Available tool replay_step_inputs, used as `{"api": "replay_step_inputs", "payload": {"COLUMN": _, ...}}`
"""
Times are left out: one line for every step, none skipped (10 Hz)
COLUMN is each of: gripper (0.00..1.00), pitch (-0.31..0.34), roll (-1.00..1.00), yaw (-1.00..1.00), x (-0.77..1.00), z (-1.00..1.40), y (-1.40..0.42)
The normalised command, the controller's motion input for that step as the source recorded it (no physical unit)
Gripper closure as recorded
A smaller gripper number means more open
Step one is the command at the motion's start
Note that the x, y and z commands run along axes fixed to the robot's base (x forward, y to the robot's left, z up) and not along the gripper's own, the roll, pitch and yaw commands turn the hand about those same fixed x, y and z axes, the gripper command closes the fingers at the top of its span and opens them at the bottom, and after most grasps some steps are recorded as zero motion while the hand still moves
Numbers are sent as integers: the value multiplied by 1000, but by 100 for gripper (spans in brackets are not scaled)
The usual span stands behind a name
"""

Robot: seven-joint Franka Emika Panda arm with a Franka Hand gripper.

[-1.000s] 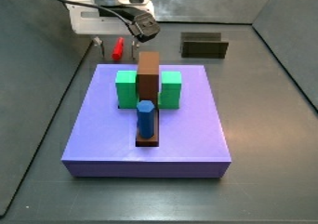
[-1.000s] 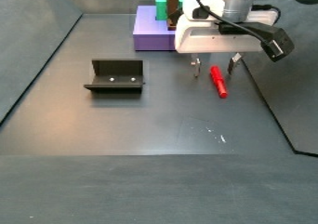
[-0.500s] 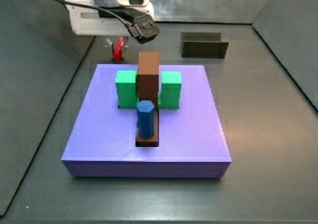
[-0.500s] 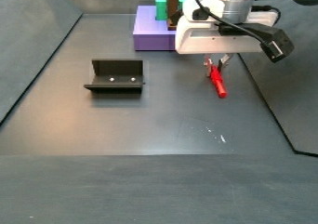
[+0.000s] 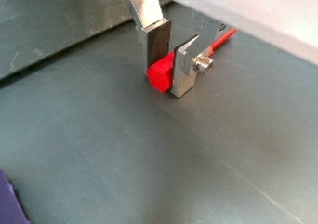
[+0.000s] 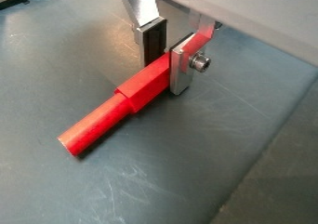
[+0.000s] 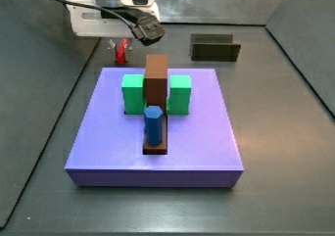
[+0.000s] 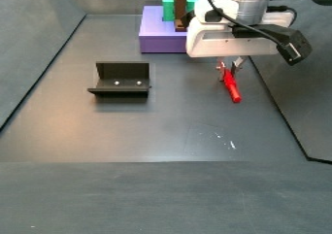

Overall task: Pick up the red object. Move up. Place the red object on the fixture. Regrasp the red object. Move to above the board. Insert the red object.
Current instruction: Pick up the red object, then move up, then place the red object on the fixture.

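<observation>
The red object [image 6: 106, 121] is a red peg lying flat on the grey floor, beside the board [image 7: 197, 132] in a side view. My gripper [image 6: 165, 70] is down at the floor with its silver fingers shut on the peg's thicker six-sided end [image 5: 161, 73]. The rounder, longer part sticks out free to one side of the jaws. In both side views the peg [image 8: 231, 84] shows under the gripper [image 8: 230, 71], partly hidden by the fingers [image 7: 123, 46]. The fixture [image 8: 119, 80] stands apart on the floor, with nothing on it.
The purple board carries two green blocks [image 7: 133, 93], a long brown bar [image 7: 157, 78] and an upright blue peg [image 7: 155, 125]. Tray walls rise around the floor. The fixture [image 7: 216, 49] stands near the back wall, past the board.
The fingers stood wide on either side of the peg a second ago; they have since closed onto its six-sided end. The peg has not left the floor.
</observation>
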Motion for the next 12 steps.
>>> {"api": "replay_step_inputs", "payload": {"gripper": 100, "pitch": 0, "roll": 0, "yaw": 0, "x": 0, "z": 0, "y": 0}}
{"api": "replay_step_inputs", "payload": {"gripper": 100, "pitch": 0, "roll": 0, "yaw": 0, "x": 0, "z": 0, "y": 0}}
{"api": "replay_step_inputs", "payload": {"gripper": 100, "pitch": 0, "roll": 0, "yaw": 0, "x": 0, "z": 0, "y": 0}}
{"api": "replay_step_inputs", "payload": {"gripper": 100, "pitch": 0, "roll": 0, "yaw": 0, "x": 0, "z": 0, "y": 0}}
{"api": "replay_step_inputs", "payload": {"gripper": 100, "pitch": 0, "roll": 0, "yaw": 0, "x": 0, "z": 0, "y": 0}}
{"api": "replay_step_inputs", "payload": {"gripper": 100, "pitch": 0, "roll": 0, "yaw": 0, "x": 0, "z": 0, "y": 0}}
{"api": "replay_step_inputs", "payload": {"gripper": 100, "pitch": 0, "roll": 0, "yaw": 0, "x": 0, "z": 0, "y": 0}}
{"api": "replay_step_inputs", "payload": {"gripper": 100, "pitch": 0, "roll": 0, "yaw": 0, "x": 0, "z": 833, "y": 0}}
{"api": "replay_step_inputs", "payload": {"gripper": 100, "pitch": 6, "roll": 1, "yaw": -21, "x": 20, "z": 787, "y": 2}}
{"api": "replay_step_inputs", "payload": {"gripper": 100, "pitch": 14, "roll": 5, "yaw": -30, "x": -24, "z": 487, "y": 1}}
{"api": "replay_step_inputs", "payload": {"gripper": 100, "pitch": -2, "roll": 9, "yaw": -25, "x": -18, "z": 304, "y": 5}}
{"api": "replay_step_inputs", "payload": {"gripper": 100, "pitch": 0, "roll": 0, "yaw": 0, "x": 0, "z": -20, "y": 0}}
